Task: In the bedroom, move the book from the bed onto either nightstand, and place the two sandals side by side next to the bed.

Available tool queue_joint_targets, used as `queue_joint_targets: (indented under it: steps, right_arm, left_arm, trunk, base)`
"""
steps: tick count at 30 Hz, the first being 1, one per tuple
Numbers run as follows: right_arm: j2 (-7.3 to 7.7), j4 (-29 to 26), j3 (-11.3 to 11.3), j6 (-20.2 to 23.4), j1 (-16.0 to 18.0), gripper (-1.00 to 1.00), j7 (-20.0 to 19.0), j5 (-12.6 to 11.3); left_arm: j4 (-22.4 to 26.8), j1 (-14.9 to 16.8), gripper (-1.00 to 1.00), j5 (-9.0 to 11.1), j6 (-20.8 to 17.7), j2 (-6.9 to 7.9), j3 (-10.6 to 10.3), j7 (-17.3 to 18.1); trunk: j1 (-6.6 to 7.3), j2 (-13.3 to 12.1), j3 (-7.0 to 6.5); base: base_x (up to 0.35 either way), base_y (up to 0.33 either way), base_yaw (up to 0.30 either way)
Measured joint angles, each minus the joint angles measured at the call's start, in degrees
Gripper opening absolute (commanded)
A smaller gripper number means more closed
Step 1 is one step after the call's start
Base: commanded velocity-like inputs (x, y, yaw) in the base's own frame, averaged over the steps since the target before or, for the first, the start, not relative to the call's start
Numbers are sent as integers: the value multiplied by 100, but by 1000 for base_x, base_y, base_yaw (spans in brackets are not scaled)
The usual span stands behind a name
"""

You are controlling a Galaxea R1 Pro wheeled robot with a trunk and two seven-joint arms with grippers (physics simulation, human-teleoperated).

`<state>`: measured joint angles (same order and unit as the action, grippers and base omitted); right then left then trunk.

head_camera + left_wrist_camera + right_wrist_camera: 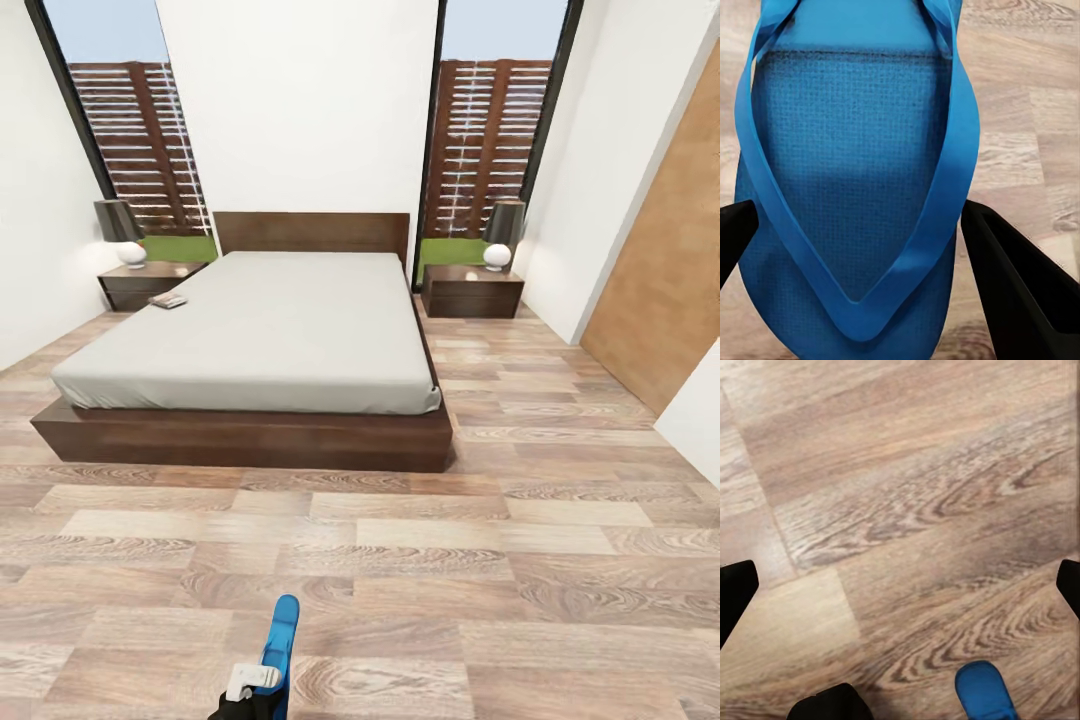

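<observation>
One sandal [281, 640] is being held at the bottom centre of the head view, pinched by the left gripper [862, 247] over the floor [500, 560]. The book [168, 301] is being seen at the bed's [270, 330] left edge, centre left. The right gripper [900, 585] is being kept spread.

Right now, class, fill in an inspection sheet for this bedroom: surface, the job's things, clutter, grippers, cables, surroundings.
Surface: light wood-plank floor.
Job's things: book lies on the bed near its left edge; one blue sandal sits between the left gripper's fingers; a nightstand each side of the bed.
Clutter: a lamp on each nightstand.
Grippers: left gripper around the sandal; right gripper open over floor.
Cables: nothing seen.
Surroundings: white walls, tall windows, brown door.
</observation>
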<state>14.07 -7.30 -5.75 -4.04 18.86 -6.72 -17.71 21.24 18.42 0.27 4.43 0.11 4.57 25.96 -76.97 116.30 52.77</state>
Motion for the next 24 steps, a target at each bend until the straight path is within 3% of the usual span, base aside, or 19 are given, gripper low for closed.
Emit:
queue_joint_targets:
  steps: [9,19,24]
  right_arm:
    - [0,0,5,-4,0,100,0,0]
    - [-1,0,5,-2,0,100,0,0]
    - [-2,0,2,-4,0,100,0,0]
  left_arm:
    - [0,0,-100,7,0,0,1,0]
    - [0,0,-100,6,0,0,1,0]
    - [0,1,-100,7,0,0,1,0]
  trunk:
    - [2,0,0]
    - [-1,0,0]
    - [2,0,0]
  base:
    - [-51,0,0]
    - [-273,0,0]
    - [-95,0,0]
